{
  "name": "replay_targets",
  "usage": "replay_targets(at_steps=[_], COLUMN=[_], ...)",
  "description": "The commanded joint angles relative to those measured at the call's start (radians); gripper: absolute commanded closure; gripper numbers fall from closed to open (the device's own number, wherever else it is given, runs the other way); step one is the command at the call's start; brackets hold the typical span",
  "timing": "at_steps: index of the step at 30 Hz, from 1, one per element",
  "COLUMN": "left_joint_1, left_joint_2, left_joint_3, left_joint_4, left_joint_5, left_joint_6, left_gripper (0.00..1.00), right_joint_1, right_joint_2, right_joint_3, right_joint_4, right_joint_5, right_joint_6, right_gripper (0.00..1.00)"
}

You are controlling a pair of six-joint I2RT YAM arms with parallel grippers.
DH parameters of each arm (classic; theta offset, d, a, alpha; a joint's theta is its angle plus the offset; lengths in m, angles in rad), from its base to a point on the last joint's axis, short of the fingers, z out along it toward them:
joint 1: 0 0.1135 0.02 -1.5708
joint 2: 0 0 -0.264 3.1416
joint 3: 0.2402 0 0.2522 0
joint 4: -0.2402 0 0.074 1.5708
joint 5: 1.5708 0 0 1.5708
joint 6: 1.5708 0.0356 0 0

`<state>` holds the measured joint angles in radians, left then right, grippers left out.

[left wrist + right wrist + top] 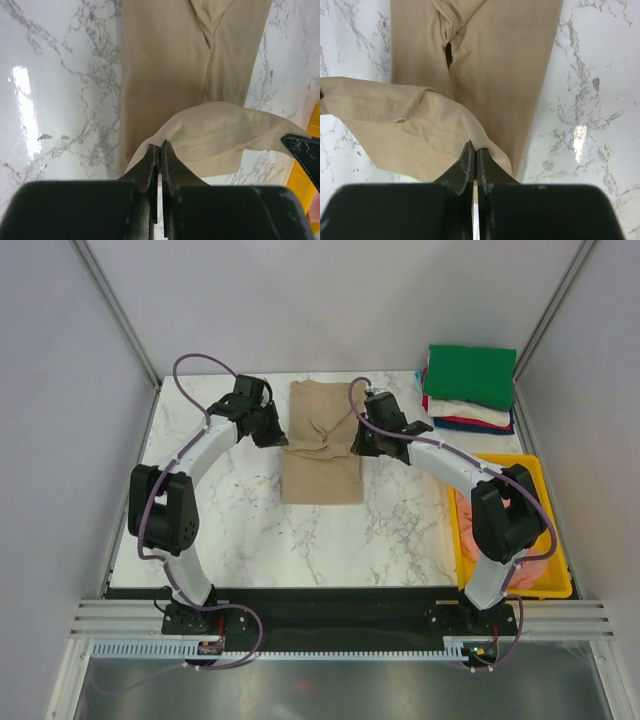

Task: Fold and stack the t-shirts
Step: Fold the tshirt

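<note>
With folded shirts [470,390] already stacked at the far right corner, the left gripper [160,145] and right gripper [474,148] are pinching tight on the hem of the tan shirt [322,455], holding it raised, apparently mid-fold, near the middle of the far edge, while pink cloth [466,540] is waiting in the tray [540,466] at the right edge.

2 arms [205,455] [450,462], 1 tan tee [322,455], 1 tray [545,588].

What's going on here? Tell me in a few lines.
Two robot arms are folding a tan t-shirt on the marble table. The left gripper and the right gripper are each shut on a corner of its hem, held up above the rest of the shirt, which lies as a long strip. A stack of folded shirts, green on top, sits at the far right corner.
</note>
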<state>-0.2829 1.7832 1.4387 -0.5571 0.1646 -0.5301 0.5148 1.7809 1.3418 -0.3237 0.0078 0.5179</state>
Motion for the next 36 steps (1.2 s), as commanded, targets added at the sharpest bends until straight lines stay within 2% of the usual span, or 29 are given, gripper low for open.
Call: replay_targets(at_steps=[1,9,10,11,13,14,15,16,17,18,19,20,21,23,24,26,27,28,29,33,36], left_joint_1=[0.004,0.030,0.034,0.039,0.054,0.059,0.071,0.076,0.080,0.093,0.099,0.103,0.106,0.106,0.106,0.106,0.106,0.106,0.106,0.100,0.073], left_joint_2=[0.045,0.246,0.277,0.304,0.416,0.458,0.507,0.592,0.634,0.657,0.644,0.619,0.587,0.476,0.435,0.325,0.285,0.245,0.152,-0.022,-0.077], left_joint_3=[0.104,0.278,0.340,0.382,0.558,0.639,0.729,0.932,1.035,1.171,1.184,1.172,1.098,0.987,0.873,0.748,0.595,0.507,0.333,0.009,-0.130], left_joint_4=[0.028,-0.056,-0.073,-0.122,-0.229,-0.271,-0.309,-0.357,-0.422,-0.440,-0.440,-0.414,-0.399,-0.374,-0.365,-0.359,-0.318,-0.281,-0.236,-0.029,0.029], left_joint_5=[0.044,0.058,0.056,0.058,0.078,0.087,0.098,0.122,0.134,0.150,0.189,0.193,0.188,0.162,0.153,0.112,0.104,0.110,0.124,0.205,0.205], left_joint_6=[0.062,0.099,0.101,0.102,0.110,0.110,0.111,0.114,0.114,0.111,0.105,0.101,0.107,0.122,0.125,0.119,0.111,0.096,0.090,0.036,0.019], left_gripper=[0.98,0.98,0.97,0.94,0.74,0.61,0.36,0.27,0.19,0.01,0.00,0.00,0.00,0.01,0.00,0.02,0.03,0.03,0.04,0.05,0.05], right_joint_1=[-0.024,-0.078,-0.094,-0.102,-0.140,-0.153,-0.166,-0.183,-0.190,-0.194,-0.200,-0.203,-0.205,-0.200,-0.200,-0.193,-0.187,-0.177,-0.168,-0.124,-0.099], right_joint_2=[0.028,0.141,0.158,0.181,0.253,0.282,0.345,0.377,0.411,0.472,0.494,0.503,0.476,0.372,0.327,0.196,0.158,0.129,0.079,0.008,-0.012], right_joint_3=[0.072,0.138,0.164,0.186,0.283,0.336,0.399,0.551,0.642,0.822,0.897,0.946,0.939,0.843,0.689,0.506,0.343,0.270,0.146,-0.083,-0.185], right_joint_4=[0.012,0.014,0.012,0.008,-0.001,-0.041,-0.070,-0.105,-0.206,-0.263,-0.314,-0.374,-0.377,-0.335,-0.309,-0.183,-0.148,-0.090,-0.065,0.044,0.083], right_joint_5=[-0.005,-0.051,-0.072,-0.087,-0.132,-0.141,-0.150,-0.154,-0.143,-0.132,-0.123,-0.114,-0.111,-0.114,-0.121,-0.156,-0.172,-0.186,-0.213,-0.299,-0.302], right_joint_6=[-0.021,-0.010,-0.009,-0.009,-0.002,-0.002,-0.004,-0.031,-0.047,-0.061,-0.085,-0.093,-0.099,-0.107,-0.105,-0.085,-0.076,-0.067,-0.052,-0.024,-0.018], right_gripper=[1.00,1.00,0.98,0.85,0.64,0.48,0.45,0.39,0.37,0.36,0.35,0.35,0.34,0.34,0.34,0.33,0.33,0.33,0.33,0.31,0.30])
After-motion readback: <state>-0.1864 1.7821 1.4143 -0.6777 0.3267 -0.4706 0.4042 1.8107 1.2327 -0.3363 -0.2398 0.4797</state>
